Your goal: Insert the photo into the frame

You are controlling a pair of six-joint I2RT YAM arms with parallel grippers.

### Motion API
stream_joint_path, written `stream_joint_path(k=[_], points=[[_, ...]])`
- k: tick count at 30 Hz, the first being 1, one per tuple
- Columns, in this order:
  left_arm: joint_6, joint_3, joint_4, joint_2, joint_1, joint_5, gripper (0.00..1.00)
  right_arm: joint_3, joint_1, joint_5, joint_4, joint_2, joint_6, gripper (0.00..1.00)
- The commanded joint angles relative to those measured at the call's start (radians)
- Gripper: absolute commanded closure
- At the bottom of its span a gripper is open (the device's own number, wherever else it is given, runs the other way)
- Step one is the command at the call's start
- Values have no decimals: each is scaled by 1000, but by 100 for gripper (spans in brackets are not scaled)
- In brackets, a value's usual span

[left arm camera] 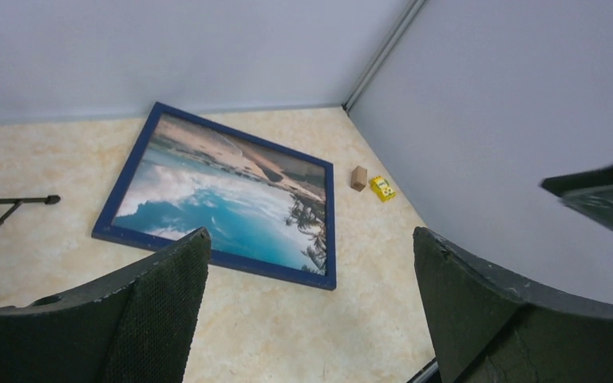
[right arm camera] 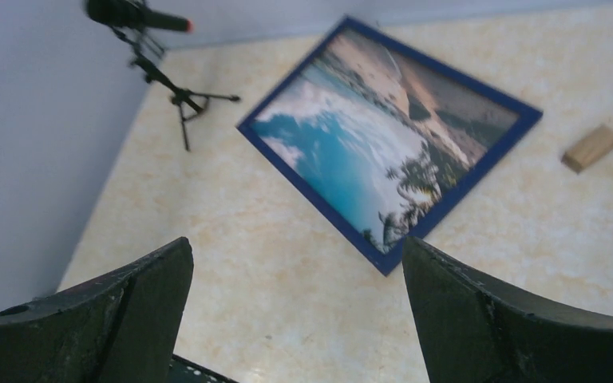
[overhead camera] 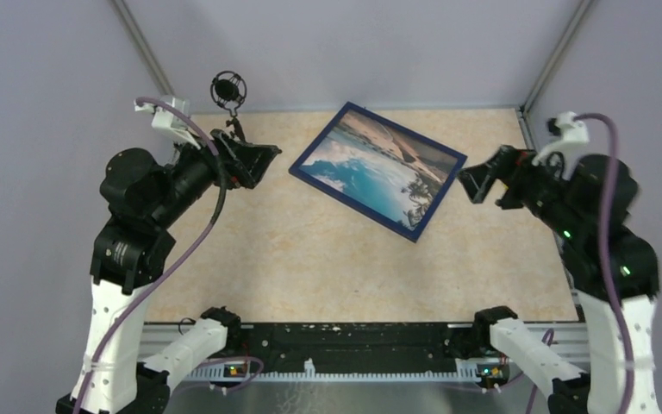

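Top external view shows my left gripper point(overhead camera: 263, 160) and right gripper point(overhead camera: 474, 183) spread wide, holding nothing, while the photo point(overhead camera: 377, 168) lies inside the frame point(overhead camera: 352, 206).

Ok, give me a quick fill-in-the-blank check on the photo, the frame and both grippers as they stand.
1. The photo lies inside the frame, whose rails show dark ____.
2. The left gripper and the right gripper hover clear of the frame, both ____ and holding nothing.
3. Beside the wooden block on the table sits a small ____ toy.
Missing words: blue; open; yellow.
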Motion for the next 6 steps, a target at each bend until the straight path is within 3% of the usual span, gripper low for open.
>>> stream_joint_path(k=[1, 6], points=[[-7, 53, 64, -23, -3, -37, 1, 185, -1, -56, -25, -90, -2, 1], [-4, 54, 92, -54, -3, -85, 1, 220, -1, -13, -25, -168, -33, 1]])
